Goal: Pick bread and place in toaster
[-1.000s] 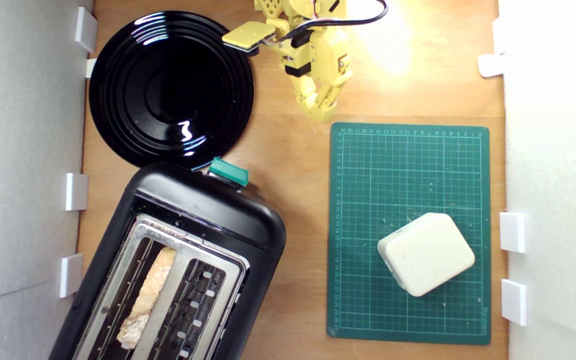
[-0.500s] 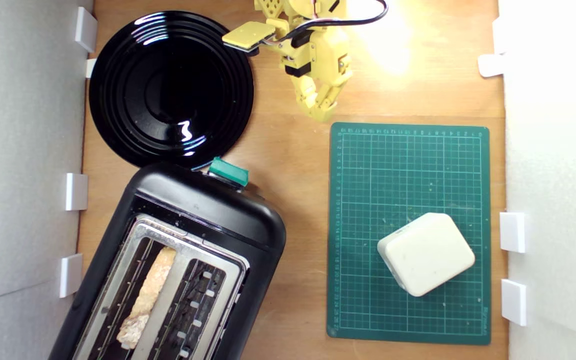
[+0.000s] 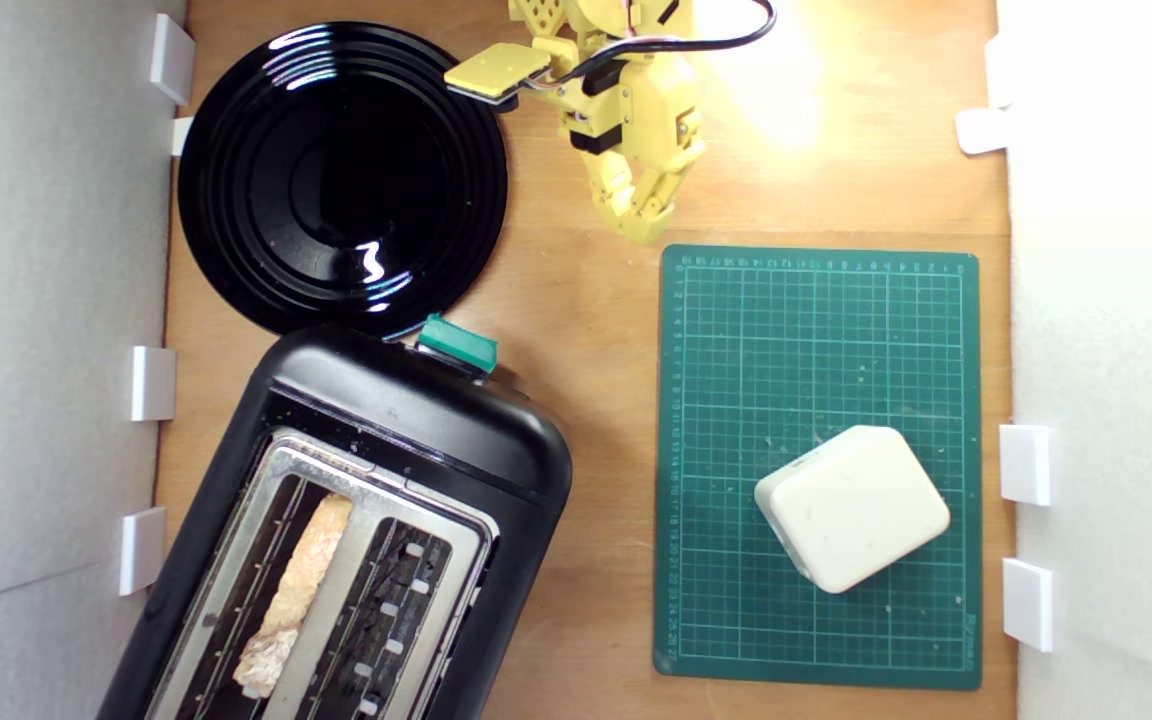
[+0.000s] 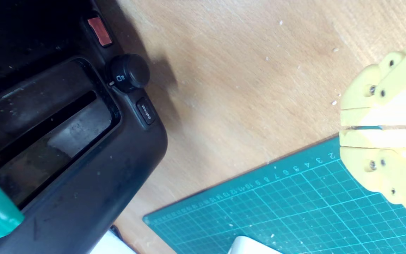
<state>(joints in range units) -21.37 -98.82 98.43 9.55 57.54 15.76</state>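
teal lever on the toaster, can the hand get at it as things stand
Probably yes. The teal lever juts from the toaster end nearest the hand, with only bare wood between them. The hand is shut and empty; the black plate lies off to the side.

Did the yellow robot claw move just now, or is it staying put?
No. The gripper hangs in the same spot just above the green cutting mat's top edge in the exterior view.
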